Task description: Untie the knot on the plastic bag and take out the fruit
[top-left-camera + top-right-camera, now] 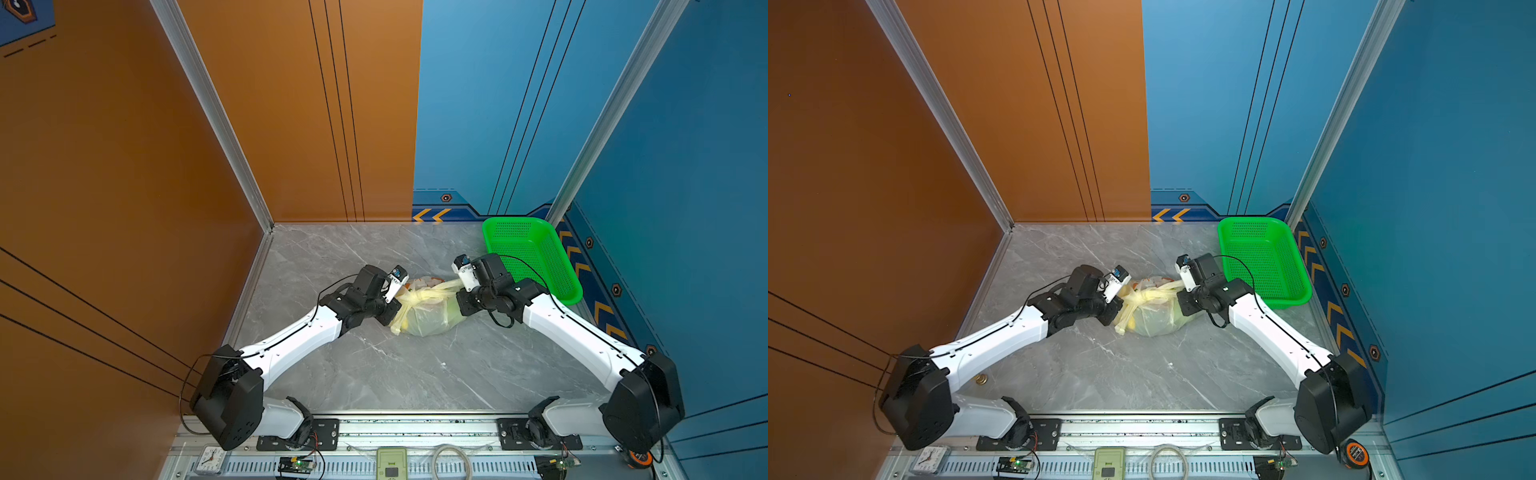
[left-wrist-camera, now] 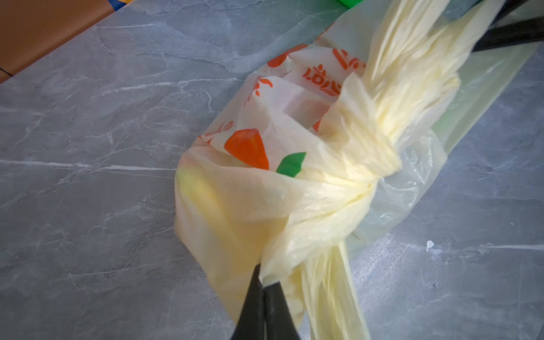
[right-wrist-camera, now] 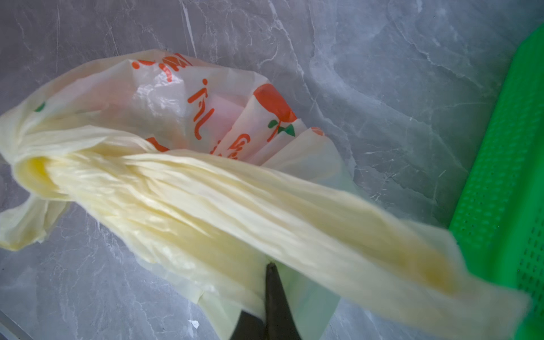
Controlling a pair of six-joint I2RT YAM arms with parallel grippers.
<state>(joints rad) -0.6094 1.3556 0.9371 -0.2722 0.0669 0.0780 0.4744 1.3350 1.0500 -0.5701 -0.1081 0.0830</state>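
Left gripper [image 2: 262, 276] and right gripper [image 3: 270, 272] clench the plastic bag [image 2: 229, 206] beside the knot [image 2: 350, 188]; pulling apart may tighten it.

The bag [image 1: 428, 320] lies on the table [image 1: 374, 382] about midway across and a little toward the far side, with fruit [image 1: 1131, 323] in it and the knot [image 1: 417, 296] on top, toward its left end. The left gripper [image 2: 262, 273] is against the bag's left end, just near-left of the knot. The right gripper [image 3: 272, 268] is against its right end, and a strip [image 1: 446, 286] runs from the knot rightward to that gripper. The basket [image 1: 536, 257] sits in the far right corner, behind the right arm and apart from the bag.
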